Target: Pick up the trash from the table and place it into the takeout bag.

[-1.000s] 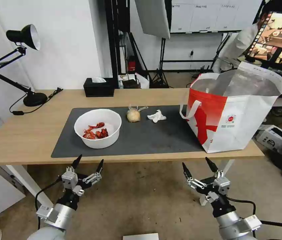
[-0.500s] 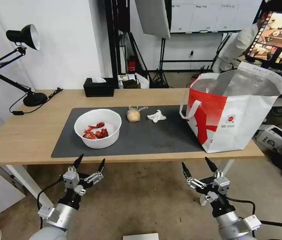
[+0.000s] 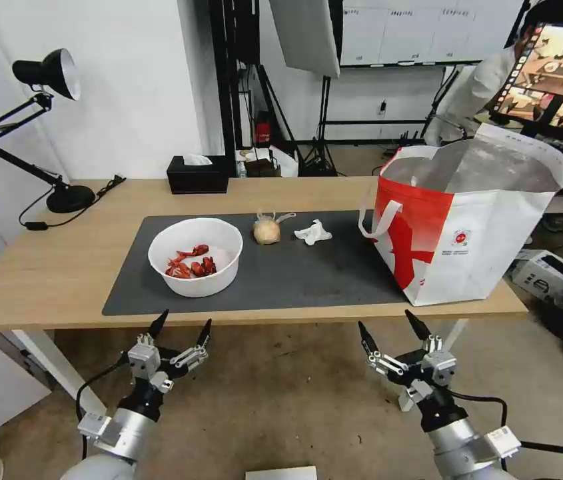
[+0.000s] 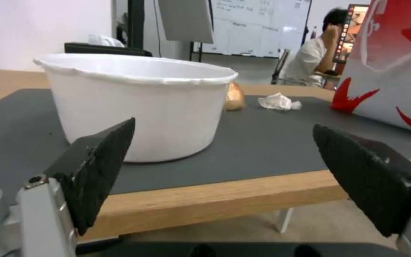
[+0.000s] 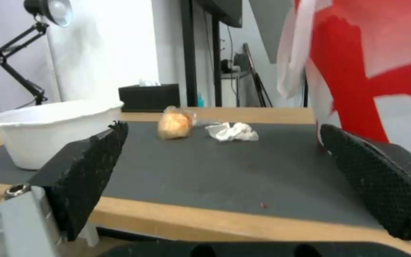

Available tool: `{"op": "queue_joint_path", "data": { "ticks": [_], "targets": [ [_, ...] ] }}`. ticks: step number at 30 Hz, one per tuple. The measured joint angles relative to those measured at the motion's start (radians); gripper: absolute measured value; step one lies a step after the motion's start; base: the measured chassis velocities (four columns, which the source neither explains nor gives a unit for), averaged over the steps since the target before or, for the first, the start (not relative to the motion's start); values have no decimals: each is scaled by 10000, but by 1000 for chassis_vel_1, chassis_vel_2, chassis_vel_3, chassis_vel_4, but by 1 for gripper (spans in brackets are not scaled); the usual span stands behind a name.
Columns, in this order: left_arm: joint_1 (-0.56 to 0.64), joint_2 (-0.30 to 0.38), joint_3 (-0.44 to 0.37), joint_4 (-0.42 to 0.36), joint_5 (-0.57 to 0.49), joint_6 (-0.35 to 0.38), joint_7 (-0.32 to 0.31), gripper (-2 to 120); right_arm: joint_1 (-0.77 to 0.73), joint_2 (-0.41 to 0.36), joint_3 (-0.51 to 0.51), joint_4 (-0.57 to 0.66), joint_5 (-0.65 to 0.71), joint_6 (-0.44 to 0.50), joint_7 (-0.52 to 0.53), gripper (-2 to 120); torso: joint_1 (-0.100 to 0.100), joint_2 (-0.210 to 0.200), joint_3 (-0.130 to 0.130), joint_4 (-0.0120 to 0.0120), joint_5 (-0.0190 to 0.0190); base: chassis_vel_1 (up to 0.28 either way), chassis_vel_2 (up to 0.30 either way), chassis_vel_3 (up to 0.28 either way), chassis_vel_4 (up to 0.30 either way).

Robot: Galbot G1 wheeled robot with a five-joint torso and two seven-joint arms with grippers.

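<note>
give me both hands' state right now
Left hand: open, holding nothing, in front of the table edge.
Right hand: open, holding nothing, in front of the table edge.

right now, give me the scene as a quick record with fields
left gripper: open, in front of the table's near edge, facing the bowl
right gripper: open, in front of the near edge
bowl: on the mat, red shells inside
wrapped ball: on mat, between bowl and tissue
tissue: crumpled, on mat
takeout bag: upright, open, at the table's right end
</note>
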Motion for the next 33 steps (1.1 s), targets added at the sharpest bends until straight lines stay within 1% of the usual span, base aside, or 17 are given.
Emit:
{"op": "queue_joint_path", "data": {
  "ticks": [2,5,6,8,9,12,13,14,17,18,21,22,25,26,29,30,33],
  "targets": [
    [-13,-5,2,11,-3,0,-1,100,245,-185,-182,8,-11,-159,123,100,0,0,0,2,1,0,0,0,0],
    [-34,-89,8,-3,-1,0,-5,100,1045,-810,-682,20,153,-565,351,100,1,0,0,1,1,0,0,0,0],
    [-34,-89,8,-3,-1,0,-5,100,1045,-810,-682,20,153,-565,351,100,1,0,0,1,1,0,0,0,0],
    [-13,-141,5,-37,27,-1,-9,100,1743,-1295,-1027,-18,403,-827,453,100,0,0,1,2,0,0,0,0,0],
    [-13,-141,5,-37,27,-1,-9,100,1743,-1295,-1027,-18,403,-827,453,100,0,0,1,2,0,0,0,0,0],
    [58,-247,-23,-104,134,12,-18,100,2933,-2134,-1640,-209,774,-1160,476,100,1,0,1,3,0,0,0,0,0],
    [58,-247,-23,-104,134,12,-18,100,2933,-2134,-1640,-209,774,-1160,476,100,1,0,1,3,0,0,0,0,0],
    [77,-274,-29,-118,163,15,-24,100,3260,-2351,-1832,-293,894,-1223,478,100,1,-1,1,2,0,0,0,0,0],
    [130,-355,-70,-190,253,44,-31,100,4554,-2967,-2685,-732,1469,-1536,654,100,1,0,2,0,0,0,0,0,0],
    [130,-355,-70,-190,253,44,-31,100,4554,-2967,-2685,-732,1469,-1536,654,100,1,0,2,0,0,0,0,0,0],
    [117,-356,-155,-223,248,76,-39,100,6260,-3177,-3765,-1262,2242,-2044,1073,100,1,-1,1,2,0,0,0,0,0],
    [117,-356,-155,-223,248,76,-39,100,6260,-3177,-3765,-1262,2242,-2044,1073,100,1,-1,1,2,0,0,0,0,0],
    [94,-391,-182,-216,236,88,-48,100,7811,-3078,-4854,-1945,2889,-2503,1489,100,2,-1,2,2,0,0,0,0,0],
    [94,-391,-182,-216,236,88,-48,100,7811,-3078,-4854,-1945,2889,-2503,1489,100,2,-1,2,2,0,0,0,0,0],
    [98,-493,-184,-186,234,90,-51,100,8980,-2704,-5829,-2625,3456,-2895,2110,100,2,-1,2,2,0,0,0,0,0],
    [98,-493,-184,-186,234,90,-51,100,8980,-2704,-5829,-2625,3456,-2895,2110,100,2,-1,2,2,0,0,0,0,0],
    [103,-545,-194,-169,233,89,-53,100,9975,-2189,-6576,-3222,3768,-3375,2892,100,2,-1,2,1,-1,0,0,0,0]
  ]
}}
